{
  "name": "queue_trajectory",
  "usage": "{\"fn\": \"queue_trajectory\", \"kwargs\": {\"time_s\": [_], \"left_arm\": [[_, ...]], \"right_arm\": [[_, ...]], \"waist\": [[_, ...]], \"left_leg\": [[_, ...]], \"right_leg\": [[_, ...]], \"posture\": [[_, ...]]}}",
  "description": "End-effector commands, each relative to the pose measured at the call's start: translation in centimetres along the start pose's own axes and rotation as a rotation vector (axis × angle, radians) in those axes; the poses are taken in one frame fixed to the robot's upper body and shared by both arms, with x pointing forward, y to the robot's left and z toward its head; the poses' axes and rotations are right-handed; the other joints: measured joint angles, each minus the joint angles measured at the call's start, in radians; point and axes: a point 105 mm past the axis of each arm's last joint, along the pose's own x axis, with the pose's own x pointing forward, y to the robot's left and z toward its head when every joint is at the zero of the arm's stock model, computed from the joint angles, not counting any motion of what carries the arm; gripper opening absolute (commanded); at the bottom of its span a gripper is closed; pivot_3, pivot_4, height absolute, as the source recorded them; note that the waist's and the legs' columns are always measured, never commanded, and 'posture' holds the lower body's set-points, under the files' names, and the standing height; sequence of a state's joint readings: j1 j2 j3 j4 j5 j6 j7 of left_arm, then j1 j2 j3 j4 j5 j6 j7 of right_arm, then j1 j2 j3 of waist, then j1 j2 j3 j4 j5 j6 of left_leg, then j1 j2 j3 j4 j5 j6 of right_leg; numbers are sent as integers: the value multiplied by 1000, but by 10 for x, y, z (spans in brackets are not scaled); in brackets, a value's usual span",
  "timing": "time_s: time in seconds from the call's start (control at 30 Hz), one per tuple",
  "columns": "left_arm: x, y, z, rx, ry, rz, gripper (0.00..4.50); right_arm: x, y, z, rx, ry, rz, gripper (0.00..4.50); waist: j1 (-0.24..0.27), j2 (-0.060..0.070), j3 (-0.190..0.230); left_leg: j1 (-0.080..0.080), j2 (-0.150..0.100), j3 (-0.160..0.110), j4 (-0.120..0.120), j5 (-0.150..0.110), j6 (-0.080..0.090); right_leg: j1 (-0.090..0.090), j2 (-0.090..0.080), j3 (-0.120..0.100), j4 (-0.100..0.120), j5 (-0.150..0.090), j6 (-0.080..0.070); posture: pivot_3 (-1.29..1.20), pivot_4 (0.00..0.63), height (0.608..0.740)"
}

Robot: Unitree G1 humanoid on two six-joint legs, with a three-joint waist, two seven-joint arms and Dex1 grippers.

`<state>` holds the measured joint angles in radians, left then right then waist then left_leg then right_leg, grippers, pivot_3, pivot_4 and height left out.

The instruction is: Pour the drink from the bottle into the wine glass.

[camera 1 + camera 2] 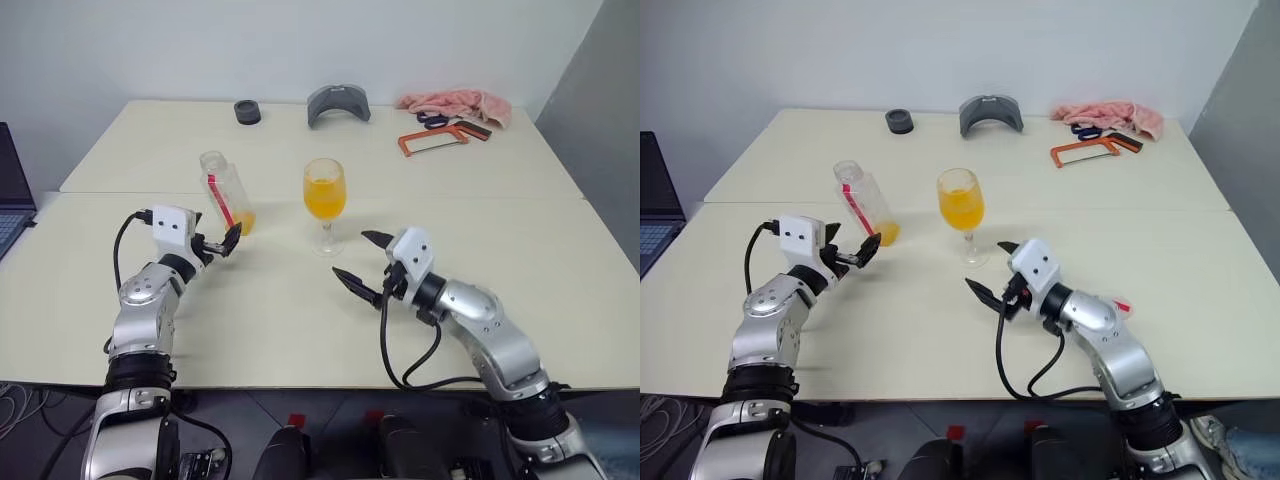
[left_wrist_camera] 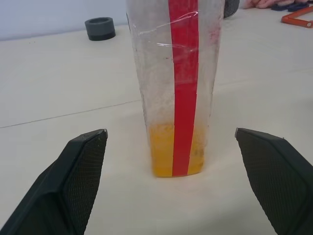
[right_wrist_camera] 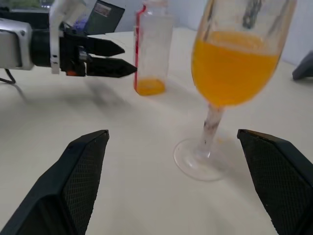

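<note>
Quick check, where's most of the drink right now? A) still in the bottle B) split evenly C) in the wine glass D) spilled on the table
C: the wine glass bowl holds most of the orange drink, while the bottle stands on the table with only a thin orange layer left at its bottom; no puddle shows on the table.

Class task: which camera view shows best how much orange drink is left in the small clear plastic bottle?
The left wrist view: the red-striped clear plastic bottle is close, its orange drink only a shallow layer. Both eye views and the right wrist view show it smaller.
</note>
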<state>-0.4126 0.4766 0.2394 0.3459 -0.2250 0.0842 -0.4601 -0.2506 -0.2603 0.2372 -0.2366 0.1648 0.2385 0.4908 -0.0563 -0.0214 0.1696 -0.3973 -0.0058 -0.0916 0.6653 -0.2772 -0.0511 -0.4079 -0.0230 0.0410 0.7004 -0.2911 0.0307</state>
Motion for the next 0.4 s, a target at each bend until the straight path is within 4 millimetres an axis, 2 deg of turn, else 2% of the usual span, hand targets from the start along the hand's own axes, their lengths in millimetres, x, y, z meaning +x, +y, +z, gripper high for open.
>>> {"fn": "queue_trajectory", "kwargs": {"time_s": [0.03, 0.17, 0.4], "left_arm": [[-10, -1, 15, 29, -47, 39, 4488], [-26, -14, 15, 21, -65, 31, 4488], [-37, -15, 19, 2, -130, 83, 4488]], "right_arm": [[-9, -23, -3, 2, -82, -200, 4500], [-16, -39, -22, 49, -87, -368, 4500], [-14, -43, -34, 62, -85, -422, 4500]], "waist": [[0, 0, 0], [2, 0, 0], [5, 0, 0]], "left_leg": [[0, 0, 0, 0, 0, 0], [1, 0, 1, -1, 0, 0], [3, 0, 3, -1, 0, 0]], "right_leg": [[0, 0, 0, 0, 0, 0], [1, 0, 1, 0, 0, 0], [2, 0, 2, 0, 0, 0]], "posture": [[0, 150, 740], [0, 150, 740], [0, 150, 740]]}}
